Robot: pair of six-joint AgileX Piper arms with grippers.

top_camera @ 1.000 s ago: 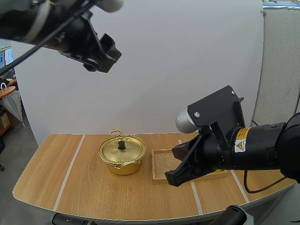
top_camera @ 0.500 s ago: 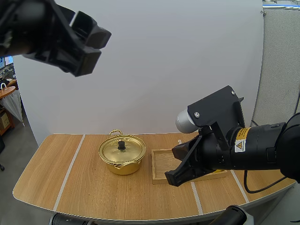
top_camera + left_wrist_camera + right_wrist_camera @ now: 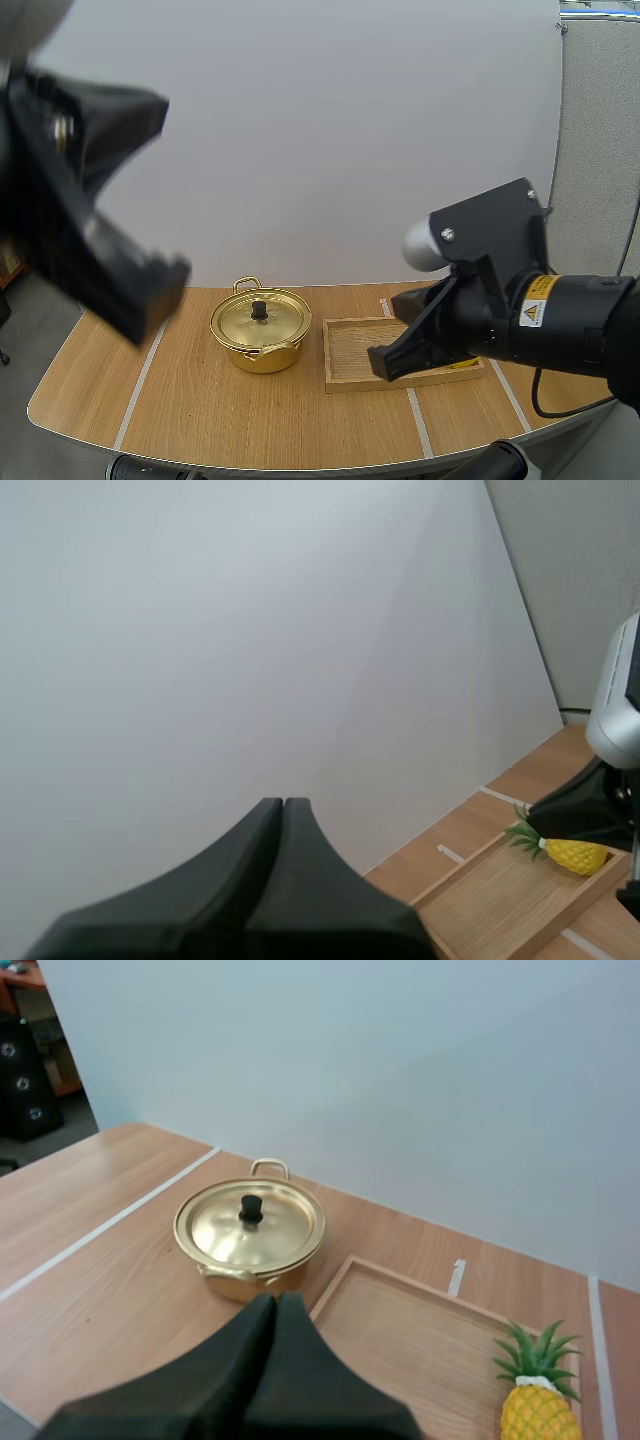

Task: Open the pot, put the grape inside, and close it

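Right wrist view is showing the right gripper (image 3: 277, 1300), closed and empty, hanging just short of the pot (image 3: 222, 1275), its knob (image 3: 250, 1208) lying ahead-left, nearer than the high, closed left gripper (image 3: 284, 805).

Gold pot (image 3: 262, 335) w/ blk knob (image 3: 259, 310), yellow pineapple (image 3: 538, 1420), light wood tray (image 3: 360, 350).

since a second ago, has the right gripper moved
Yes. In the high view the right gripper has drawn back rightward, away from the pot, uncovering more of the wooden tray.
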